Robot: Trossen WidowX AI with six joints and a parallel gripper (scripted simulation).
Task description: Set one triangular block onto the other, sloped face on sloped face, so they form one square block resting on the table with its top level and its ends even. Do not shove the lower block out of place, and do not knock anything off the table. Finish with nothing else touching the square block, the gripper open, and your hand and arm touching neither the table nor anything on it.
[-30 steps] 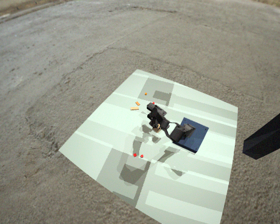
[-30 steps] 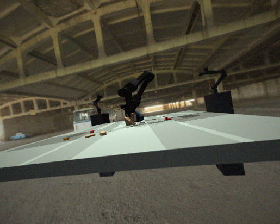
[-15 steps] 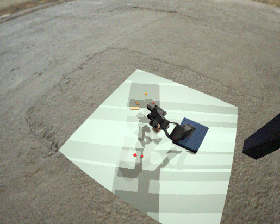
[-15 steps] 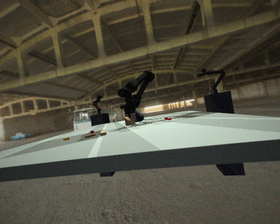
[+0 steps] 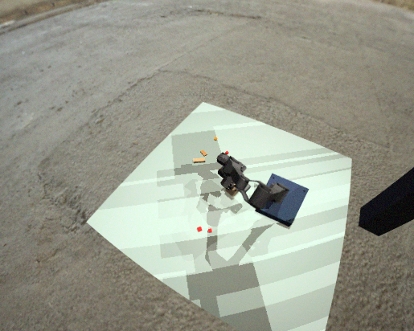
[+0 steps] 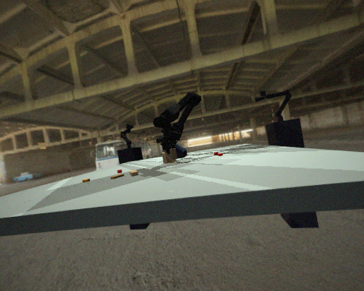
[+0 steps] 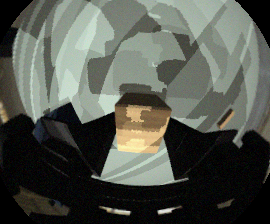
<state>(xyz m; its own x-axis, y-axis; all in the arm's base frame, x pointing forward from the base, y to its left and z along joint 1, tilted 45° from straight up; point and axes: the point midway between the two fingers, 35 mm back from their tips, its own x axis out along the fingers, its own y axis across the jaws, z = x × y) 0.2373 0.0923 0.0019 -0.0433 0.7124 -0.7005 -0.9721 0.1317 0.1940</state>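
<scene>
My gripper (image 5: pixel 230 188) (image 6: pixel 169 148) (image 7: pixel 140 115) points down and is shut on a wooden triangular block (image 7: pixel 142 125), which shows between its fingers in the wrist view with a dark upper face and a lighter, patchy face. In the exterior view, the wood under the fingers (image 6: pixel 169 156) has a nearly square outline, standing low at the table. The two triangular blocks seem to be together there, but the seam between them is too small to make out. In the top view, the arm covers most of the wood (image 5: pixel 231 193). The lower block cannot be told apart in the wrist view.
Two flat tan pieces (image 5: pixel 198 160) (image 5: pixel 203 153), a small orange piece (image 5: pixel 215 138) (image 6: pixel 86 180) and a red cube (image 5: pixel 227 153) (image 6: pixel 119 171) lie beyond the gripper. Two red cubes (image 5: pixel 199 229) (image 5: pixel 210 230) lie on the other side. The arm's blue base plate (image 5: pixel 297 194) is nearby.
</scene>
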